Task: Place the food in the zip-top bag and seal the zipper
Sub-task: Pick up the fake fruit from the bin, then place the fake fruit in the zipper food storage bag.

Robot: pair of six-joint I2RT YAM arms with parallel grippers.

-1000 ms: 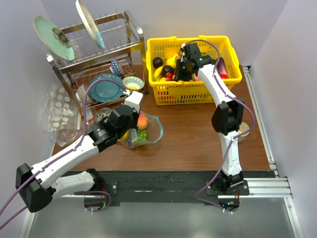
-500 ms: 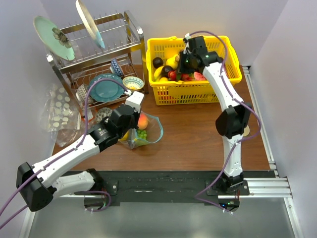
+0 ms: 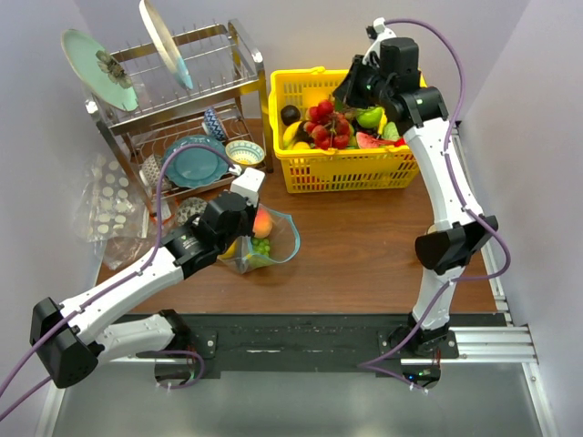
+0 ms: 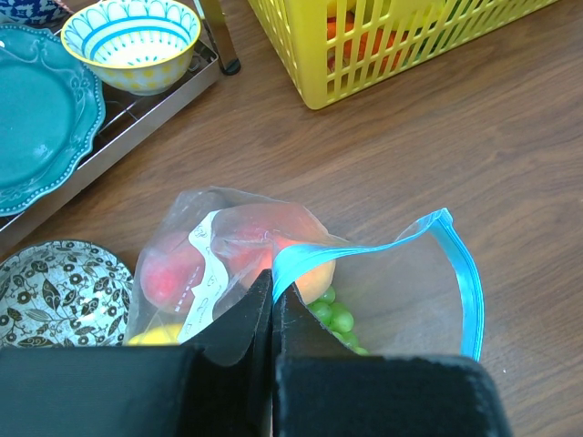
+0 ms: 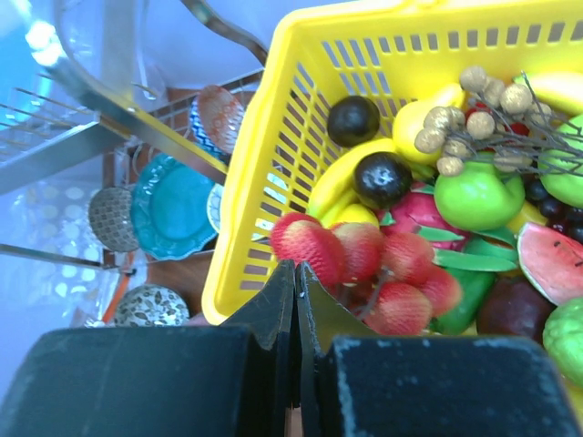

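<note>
Right wrist view: the right claw (image 5: pixel 296 273) is pinched narrow, apparently on the stem of a red cluster (image 5: pixel 364 264) hanging over the yellow basket (image 5: pixel 241 237); the pinch itself is hidden. On the worktop (image 3: pixel 364 237), left of the basket and nearer the arm bases, the left claw (image 4: pixel 273 291) is clamped on the mouth edge of the zip-top bag (image 4: pixel 392 291). It holds the zipper (image 4: pixel 465 282) up in an open loop.

To carry well, I would lift the cluster clear of the basket's rim, then lower it through that loop rather than onto the strip.

Counted: one bag, one basket, one cluster. In the bag there are four pieces:
- a peach (image 4: pixel 314 280)
- a pink-red fruit (image 4: pixel 168 273)
- green grapes (image 4: pixel 332 317)
- a yellow piece (image 4: pixel 155 335)

In the basket there are two dark purple balls (image 5: pixel 353 118) and one watermelon slice (image 5: pixel 556 259).
</note>
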